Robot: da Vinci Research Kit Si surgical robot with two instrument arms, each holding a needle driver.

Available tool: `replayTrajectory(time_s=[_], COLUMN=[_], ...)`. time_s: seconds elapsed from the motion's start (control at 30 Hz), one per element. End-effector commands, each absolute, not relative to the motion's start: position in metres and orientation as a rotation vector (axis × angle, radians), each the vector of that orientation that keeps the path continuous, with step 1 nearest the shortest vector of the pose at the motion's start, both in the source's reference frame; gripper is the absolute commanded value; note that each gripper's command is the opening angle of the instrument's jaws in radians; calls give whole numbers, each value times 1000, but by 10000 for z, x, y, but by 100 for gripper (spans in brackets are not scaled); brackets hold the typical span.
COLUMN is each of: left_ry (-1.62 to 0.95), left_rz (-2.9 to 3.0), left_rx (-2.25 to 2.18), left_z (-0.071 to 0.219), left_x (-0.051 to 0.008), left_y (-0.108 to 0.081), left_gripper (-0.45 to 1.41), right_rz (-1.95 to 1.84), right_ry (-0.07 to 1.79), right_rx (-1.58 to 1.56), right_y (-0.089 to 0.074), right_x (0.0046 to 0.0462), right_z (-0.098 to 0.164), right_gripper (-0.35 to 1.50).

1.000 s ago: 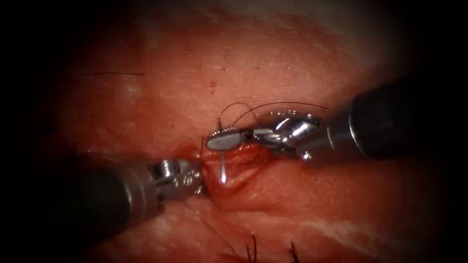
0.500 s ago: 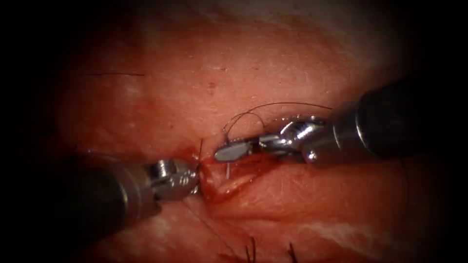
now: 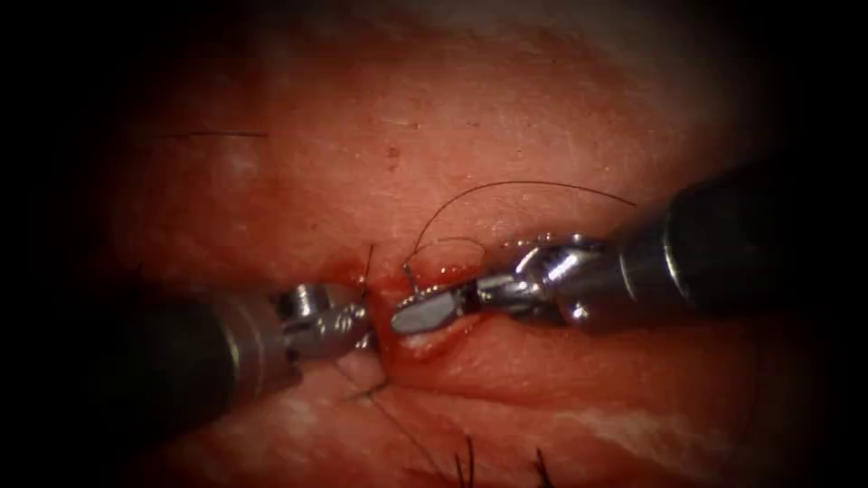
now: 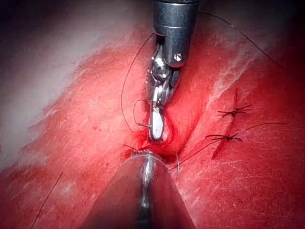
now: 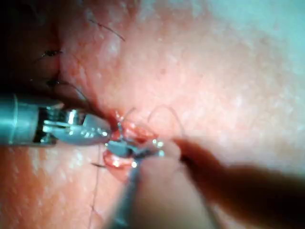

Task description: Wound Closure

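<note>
My right tool [image 3: 400, 318] is shut on the curved needle [image 3: 408, 275] close to its tail. Only that short tail stub rises above the jaws; the middle of the curve is buried in the tissue [image 3: 506, 108], and the tip has come out on the near side of the cut [image 3: 407, 348]. Black thread [image 3: 524, 184] arcs from the tail over the right tool's wrist. My left tool [image 3: 364, 322] sits just left of the cut, shut on the tissue edge. The left wrist view has the right tool [image 4: 156, 131] with the needle stub [image 4: 144, 125] above the left jaws [image 4: 143, 155]. In the right wrist view the left tool [image 5: 97, 133] meets the right jaws [image 5: 121, 149].
Finished stitches with short cut ends [image 3: 466, 465] lie along the closed part of the cut near the front, also seen as two knots [image 4: 232, 113]. A short thread end [image 3: 367, 260] stands up beside the cut. Red fluid wets the wound edges.
The right tool has moved down and slightly right into the cut. The needle shaft and tip that hung bare below its jaws have gone into the tissue, and the tip has come out on the near side of the cut. The left tool has barely shifted.
</note>
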State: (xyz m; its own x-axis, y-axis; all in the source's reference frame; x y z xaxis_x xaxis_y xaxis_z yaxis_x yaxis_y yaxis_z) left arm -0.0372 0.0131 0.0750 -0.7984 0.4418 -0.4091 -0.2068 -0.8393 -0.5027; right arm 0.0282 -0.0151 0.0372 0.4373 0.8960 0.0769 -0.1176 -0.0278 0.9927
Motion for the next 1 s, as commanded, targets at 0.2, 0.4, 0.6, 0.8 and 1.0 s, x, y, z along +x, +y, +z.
replayTrajectory(time_s=[0.2, 0.4, 0.6, 0.8, 1.0], left_ry=[-633, -637, -652, -656, -641], left_rz=[2610, 2609, 2607, 2611, 2596], left_rx=[-750, -751, -756, -763, -823], left_z=[757, 753, 736, 723, 709], left_x=[-379, -377, -371, -364, -351], left_y=[126, 125, 125, 111, 93], left_gripper=[-45, -45, -45, -45, -45], right_rz=[906, 894, 868, 851, 804], right_ry=[862, 942, 993, 1008, 1038], right_rx=[1247, 1172, 1107, 1068, 1042], right_y=[-150, -136, -110, -94, -91], right_x=[285, 272, 240, 220, 218], right_z=[380, 392, 392, 380, 365], right_gripper=[-35, 130, 132, 132, 132])
